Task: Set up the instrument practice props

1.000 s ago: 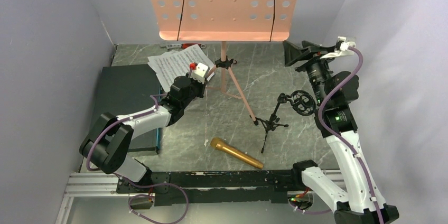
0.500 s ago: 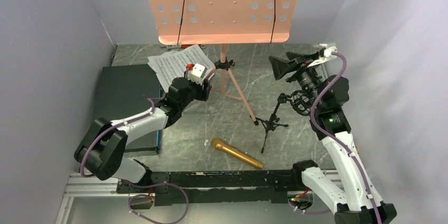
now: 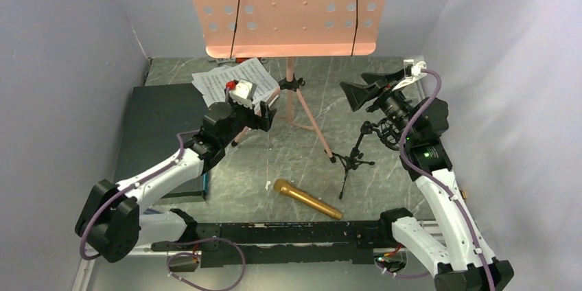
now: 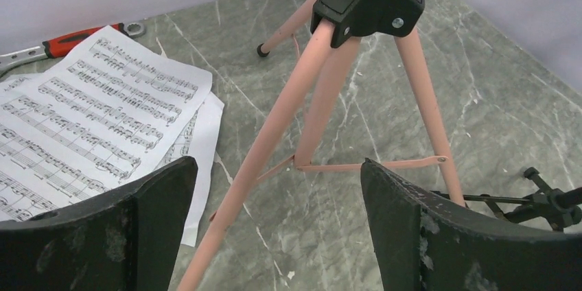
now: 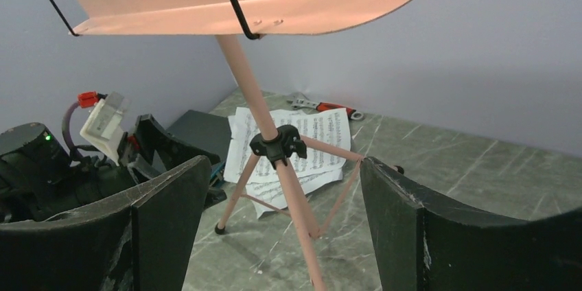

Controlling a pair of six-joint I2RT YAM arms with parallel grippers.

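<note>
Jaws on both arms are spread wide from where I sit, and neither one has hold of anything.

My left gripper (image 3: 266,111) is raised over the far left of the table (image 3: 384,188), right beside the left leg of the music stand (image 3: 278,9). In its wrist view that pink leg runs up between the 2 fingers (image 4: 147,229), but I cannot tell whether either finger touches it.

My right gripper (image 3: 357,92) is raised on the right and faces left toward the stand's pole. Its wrist view frames the pole and the black hub where the 3 legs meet.

The music stand is upright at the far middle of the table, legs splayed. 2 thin black wires lie across its perforated desk.

The sheet music (image 3: 219,82) lies flat at the far left, just left of the stand's legs. It sits at the far right corner of a dark flat case (image 3: 161,126). A red-handled wrench (image 4: 41,47) lies beyond the pages against the far wall.

The microphone (image 3: 307,199) lies on its side at the near middle, head toward the left, well apart from both grippers.

The small mic stand (image 3: 357,150) is upright right of centre. Its ring mount is up beside my right wrist, and 1 foot is close to the music stand's near right foot.
</note>
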